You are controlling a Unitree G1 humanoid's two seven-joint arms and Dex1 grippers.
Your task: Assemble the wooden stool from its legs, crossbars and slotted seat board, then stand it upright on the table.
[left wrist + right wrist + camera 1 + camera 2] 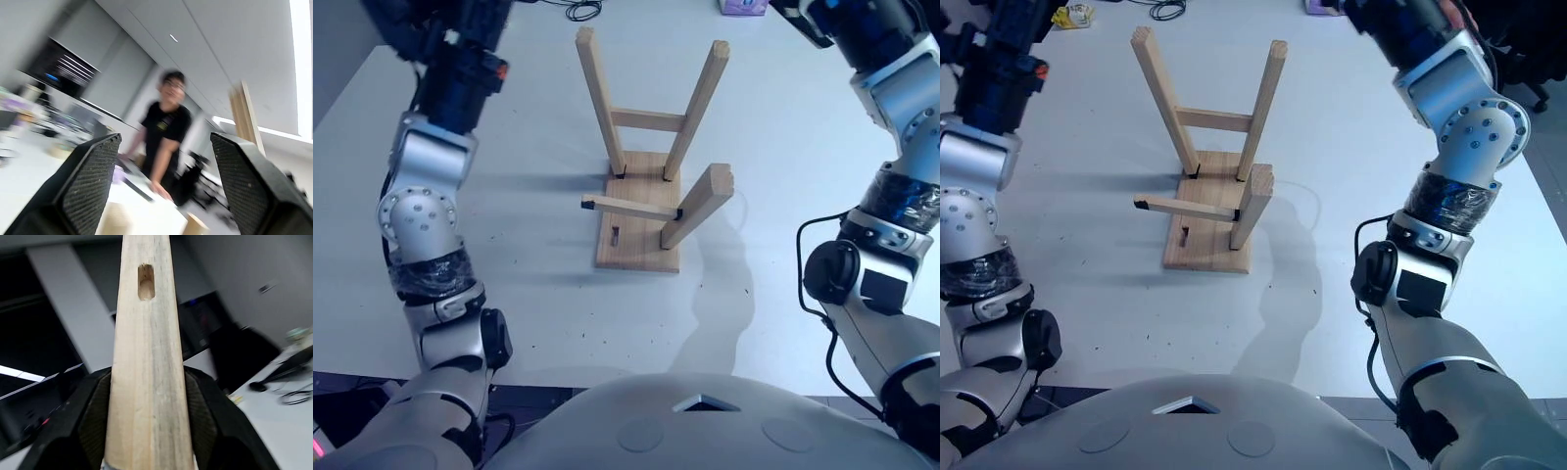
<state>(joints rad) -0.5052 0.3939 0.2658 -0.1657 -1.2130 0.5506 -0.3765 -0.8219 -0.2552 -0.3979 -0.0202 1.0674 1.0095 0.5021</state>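
The board (636, 253) lies flat on the table (509, 294) at the centre of the left eye view, with 3 legs standing in it. The 2 far legs (600, 98), toward the top centre, are joined by a crossbar (648, 119). The near leg (697, 206) stands just right of centre, and a second crossbar (628, 207) juts left from it (free end unsupported). The right claw (146, 382) is clamped on a 4th leg (145, 333). The left claw (166, 139) is spread wide, gripping nothing; a blurred wooden post (247, 117) beyond it is perhaps a leg.
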